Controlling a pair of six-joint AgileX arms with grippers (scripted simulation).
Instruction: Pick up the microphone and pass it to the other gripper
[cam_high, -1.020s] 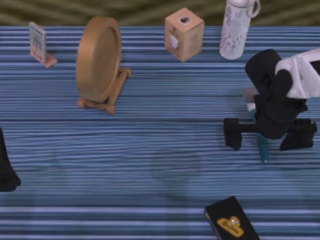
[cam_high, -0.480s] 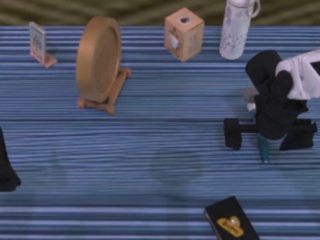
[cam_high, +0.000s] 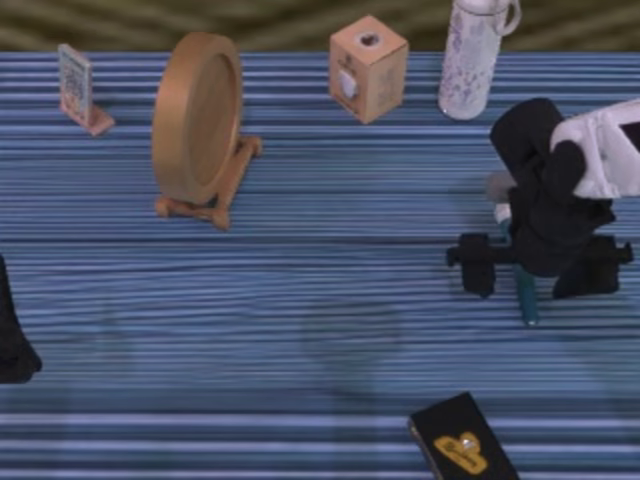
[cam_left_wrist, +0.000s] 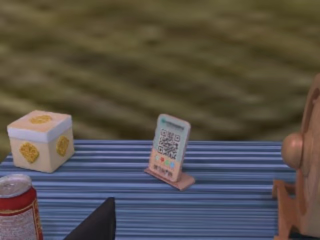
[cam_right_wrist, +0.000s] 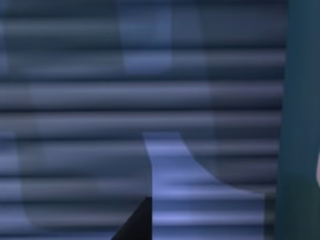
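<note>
Although most of the microphone (cam_high: 526, 296) is hidden under the wrist, its slim teal handle shows lying on the blue striped table (cam_high: 300, 300), directly beneath the right gripper (cam_high: 540, 268) and running between the two black fingers, with the tail end poking out on the near side of the claw. The fingers stand spread to either side of the handle and apart from it, so the claw is open and grips nothing yet. In the right wrist view the teal handle (cam_right_wrist: 302, 115) fills one edge, very close to the camera, which suggests the claw is low over it. Judging by its look, the microphone is light and rigid, and its smooth round shaft could roll or slip, so the sensible hold is across the handle near its middle, leaving the round head, mostly hidden beyond the claw, free for the hand-over. Farther behind the claw stands a white speckled bottle (cam_high: 474, 55), then a small wooden box (cam_high: 368, 68). Far off to the side, the left gripper (cam_high: 14, 345) waits at the table's edge; whether its fingers are open cannot be told.
</note>
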